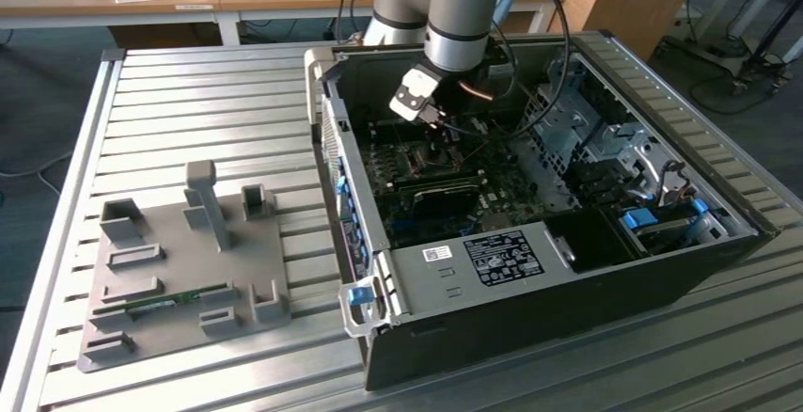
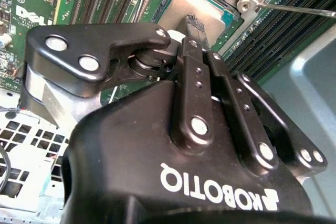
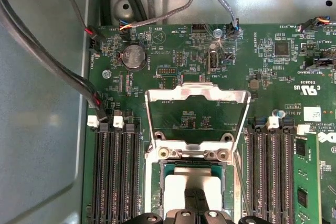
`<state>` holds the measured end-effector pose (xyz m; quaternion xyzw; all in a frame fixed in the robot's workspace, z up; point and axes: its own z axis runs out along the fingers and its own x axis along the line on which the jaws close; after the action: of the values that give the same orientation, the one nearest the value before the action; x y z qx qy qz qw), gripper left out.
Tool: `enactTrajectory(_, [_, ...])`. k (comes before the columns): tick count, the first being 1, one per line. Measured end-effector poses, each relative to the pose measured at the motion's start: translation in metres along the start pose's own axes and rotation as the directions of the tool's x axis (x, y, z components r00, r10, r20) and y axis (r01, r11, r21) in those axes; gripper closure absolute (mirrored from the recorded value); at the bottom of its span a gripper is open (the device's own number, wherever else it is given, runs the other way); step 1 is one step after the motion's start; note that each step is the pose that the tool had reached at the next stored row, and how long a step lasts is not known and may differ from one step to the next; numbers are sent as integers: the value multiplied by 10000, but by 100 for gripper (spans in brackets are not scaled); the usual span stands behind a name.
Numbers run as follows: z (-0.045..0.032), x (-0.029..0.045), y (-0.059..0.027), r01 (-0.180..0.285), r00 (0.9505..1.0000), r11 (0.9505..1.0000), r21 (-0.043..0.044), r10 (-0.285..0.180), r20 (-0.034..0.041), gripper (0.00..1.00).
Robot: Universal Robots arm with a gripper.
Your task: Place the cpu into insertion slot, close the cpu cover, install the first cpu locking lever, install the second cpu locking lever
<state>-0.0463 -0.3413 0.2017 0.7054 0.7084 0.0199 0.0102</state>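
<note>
**Jaws clenched over the seated cpu, cover open**

The gripper [image 3: 197, 196] is down inside the open case [image 1: 552, 271], which lies on a slatted table [image 1: 188, 102]. In the exterior view it [image 1: 437, 128] hangs over the green board [image 1: 439, 182].

The jaws are pressed together. In both wrist views the two fingers [image 2: 191, 40] meet at their tips, and nothing can be seen between them.

The cpu [image 3: 179, 186] lies flat in the slot [image 3: 156, 187], directly below the fingertips. Its silver top [image 2: 210, 10] spreads out to both sides of them. Whether the tips touch it cannot be told.

The cover [image 3: 195, 93] is not closed. It stands swung open just beyond the fingertips, hinged at the slot's far edge. The board shows through its square cut-out.

A thin steel lever [image 2: 299, 9] runs out past the cover's hinge tab, off to one side of the jaws.

Long black memory slots [image 3: 115, 171] flank the jaws on both sides of the slot. A coin battery [image 3: 135, 56] sits farther out, beyond the cover.

Well away from the gripper, on the table outside the case, rests a grey tray [image 1: 176, 271].
</note>
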Motion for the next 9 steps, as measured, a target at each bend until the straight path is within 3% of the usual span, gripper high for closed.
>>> enactTrajectory(9, [25,0,-1,0,10000,10000,1,0,0,89])
